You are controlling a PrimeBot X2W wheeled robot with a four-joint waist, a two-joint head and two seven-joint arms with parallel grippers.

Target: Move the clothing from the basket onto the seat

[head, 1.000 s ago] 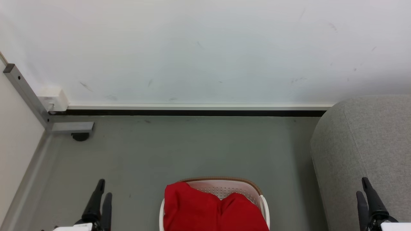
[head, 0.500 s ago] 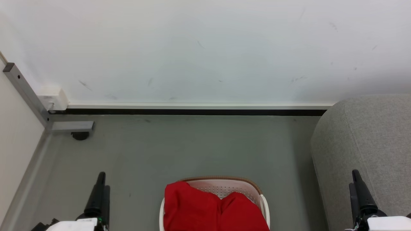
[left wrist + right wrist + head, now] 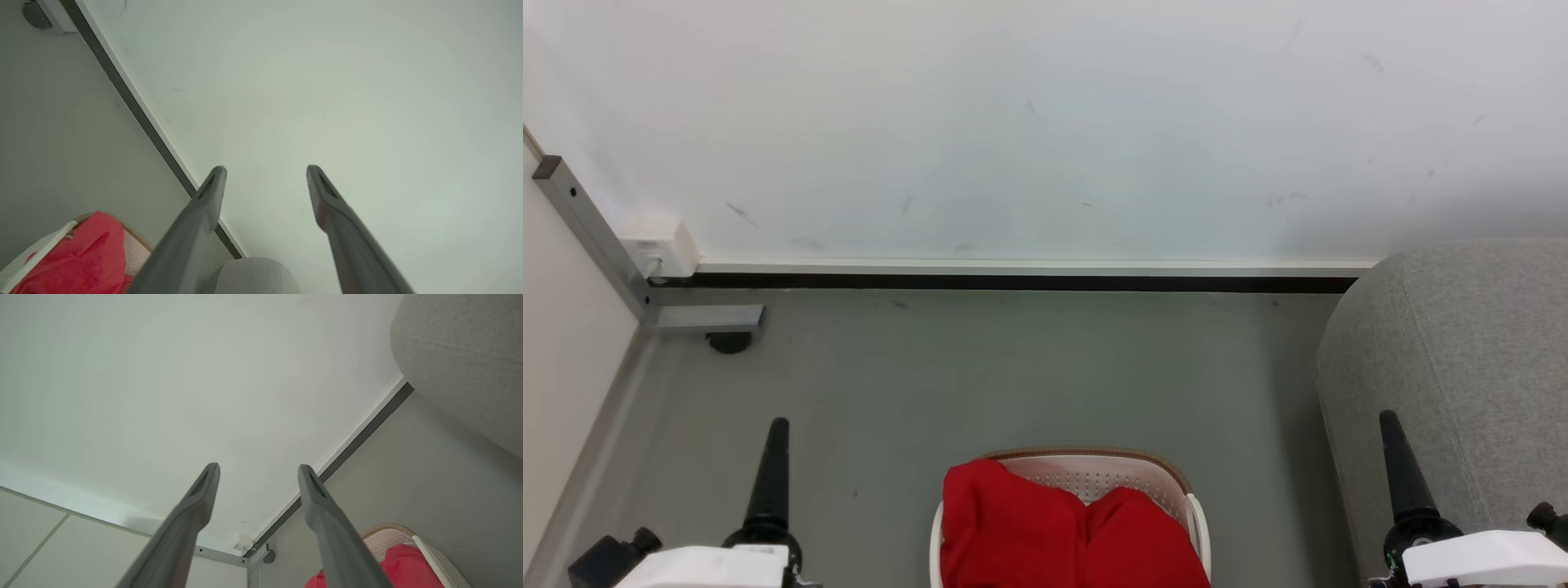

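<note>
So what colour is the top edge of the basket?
Brown, a thin band on the basket; the head view shows it best.

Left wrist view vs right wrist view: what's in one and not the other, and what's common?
Left wrist view has the open left gripper. Right wrist view has the open right gripper, plus the white wall box and a pale side panel. Both have the red clothing in the basket, the grey seat, the dark baseboard and the floor.
</note>
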